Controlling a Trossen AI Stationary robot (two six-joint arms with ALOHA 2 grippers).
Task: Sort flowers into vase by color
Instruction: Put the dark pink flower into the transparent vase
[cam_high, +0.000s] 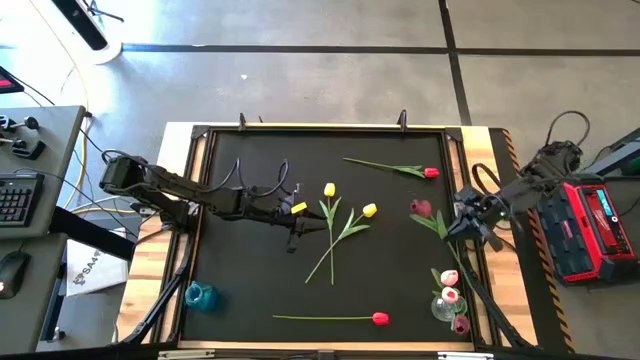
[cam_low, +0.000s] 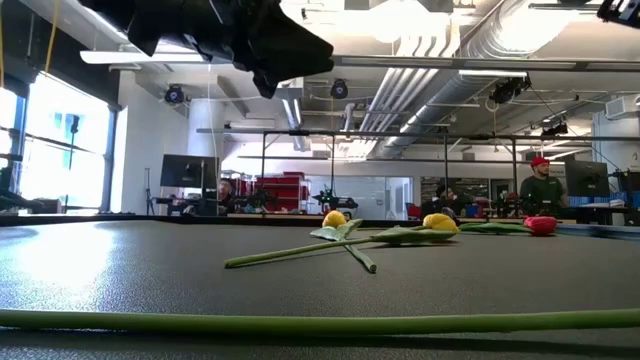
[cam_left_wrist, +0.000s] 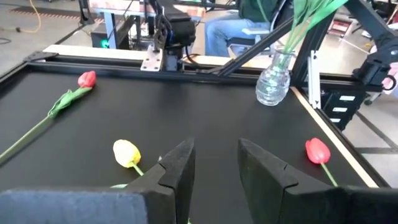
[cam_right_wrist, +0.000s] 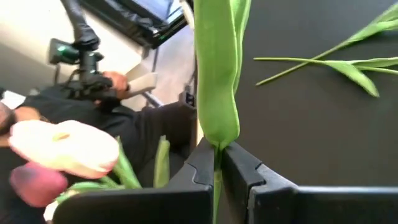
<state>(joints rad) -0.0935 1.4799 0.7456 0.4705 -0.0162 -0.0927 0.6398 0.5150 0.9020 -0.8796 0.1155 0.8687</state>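
the right gripper (cam_right_wrist: 219, 163) sits at the right edge of the worktop (cam_high: 250, 270), jaws pinching the stem of a pink tulip (cam_high: 421, 208). the left gripper (cam_left_wrist: 214, 163) hovers over the centre with jaws spread, just beside two crossed yellow tulips (cam_high: 330, 190). the clear vase (cam_high: 446, 306) with pink flowers stands near right. three red tulips (cam_high: 431, 173) lie apart.

dark arms (cam_high: 190, 192) (looped cables), blk angular fingers (cam_left_wrist: 180, 171)

Yellow tulips (cam_high: 330, 189), red tulips (cam_high: 431, 172), black table (cam_high: 250, 270).
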